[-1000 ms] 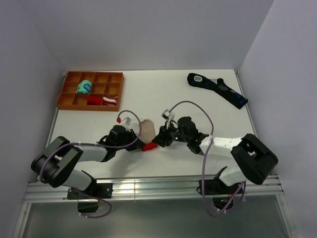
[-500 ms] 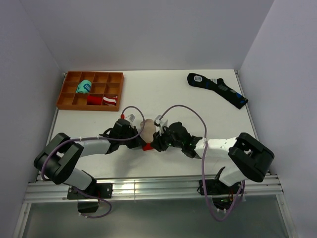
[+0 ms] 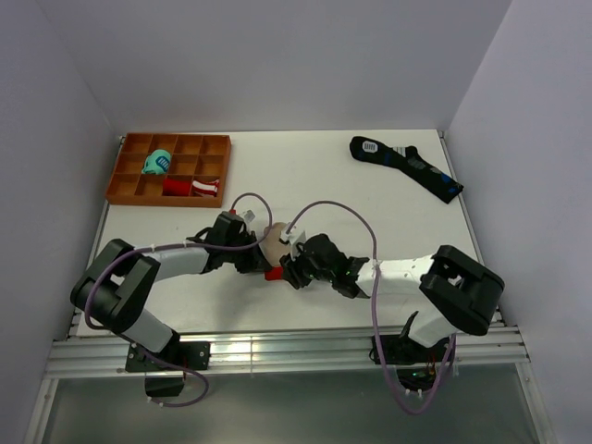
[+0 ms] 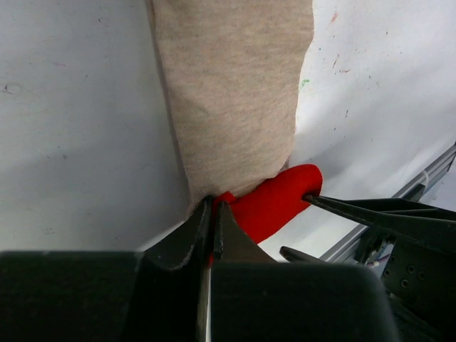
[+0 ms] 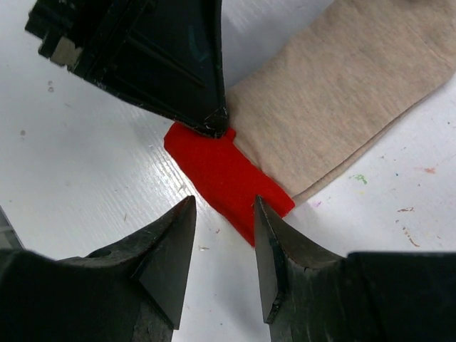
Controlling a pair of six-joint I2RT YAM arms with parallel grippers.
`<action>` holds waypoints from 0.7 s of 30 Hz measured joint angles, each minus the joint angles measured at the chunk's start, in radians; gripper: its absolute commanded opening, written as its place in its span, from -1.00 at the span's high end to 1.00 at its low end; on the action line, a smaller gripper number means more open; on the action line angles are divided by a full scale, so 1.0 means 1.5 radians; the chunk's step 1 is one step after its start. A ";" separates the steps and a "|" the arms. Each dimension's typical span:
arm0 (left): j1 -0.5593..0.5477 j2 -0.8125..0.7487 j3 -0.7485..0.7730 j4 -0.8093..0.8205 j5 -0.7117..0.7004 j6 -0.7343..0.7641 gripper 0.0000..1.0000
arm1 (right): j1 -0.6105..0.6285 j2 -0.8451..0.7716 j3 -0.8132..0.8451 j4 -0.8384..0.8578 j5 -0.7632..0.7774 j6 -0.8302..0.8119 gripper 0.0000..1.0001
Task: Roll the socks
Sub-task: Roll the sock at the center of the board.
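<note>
Lying near the middle of the counter [image 3: 314, 176], toward its near edge, the socks [image 3: 274, 240] run with the beige length toward the far side and the red end [image 3: 273, 274] toward the near side. The fabric rests flat on the counter.

Left arm [image 3: 176, 264]: reaches in from the left. The left jaws are pinched together on the left corner of the red end, at the seam where red meets beige [image 4: 221, 199]. Only a thin slit shows between the two fingers [image 4: 178, 242].

Right arm [image 3: 407, 271]: reaches in from the right. The right jaws stand apart at a moderate gap and grip nothing. The right corner of the red end [image 5: 242, 206] lies just ahead of the gap, and one finger [image 5: 274, 249] touches its edge.

At the far left of the counter sits an orange tray [image 3: 166, 202]. One compartment holds a teal bundle [image 3: 157, 163], and a compartment nearer and to its right holds a red-and-white bundle [image 3: 192, 187]. A black sock [image 3: 407, 165] lies at the far right, well apart from both arms.
</note>
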 measured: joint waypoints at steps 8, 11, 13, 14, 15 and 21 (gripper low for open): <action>0.024 0.016 0.005 -0.003 0.050 -0.001 0.99 | 0.023 0.020 0.010 -0.010 0.031 -0.013 0.05; 0.035 0.021 0.004 -0.002 0.070 -0.003 0.99 | 0.031 0.029 0.016 -0.011 0.044 -0.014 0.04; 0.042 0.023 0.001 0.001 0.084 -0.005 0.99 | 0.038 0.035 0.019 -0.010 0.055 -0.015 0.02; 0.045 0.025 -0.001 0.004 0.090 -0.007 0.99 | 0.041 0.037 0.019 -0.009 0.062 -0.014 0.00; 0.049 0.026 -0.003 0.007 0.097 -0.009 0.99 | 0.044 0.038 0.019 -0.008 0.069 -0.013 -0.01; 0.064 0.044 -0.004 0.021 0.134 -0.020 0.99 | 0.055 0.043 0.018 0.002 0.101 -0.007 -0.03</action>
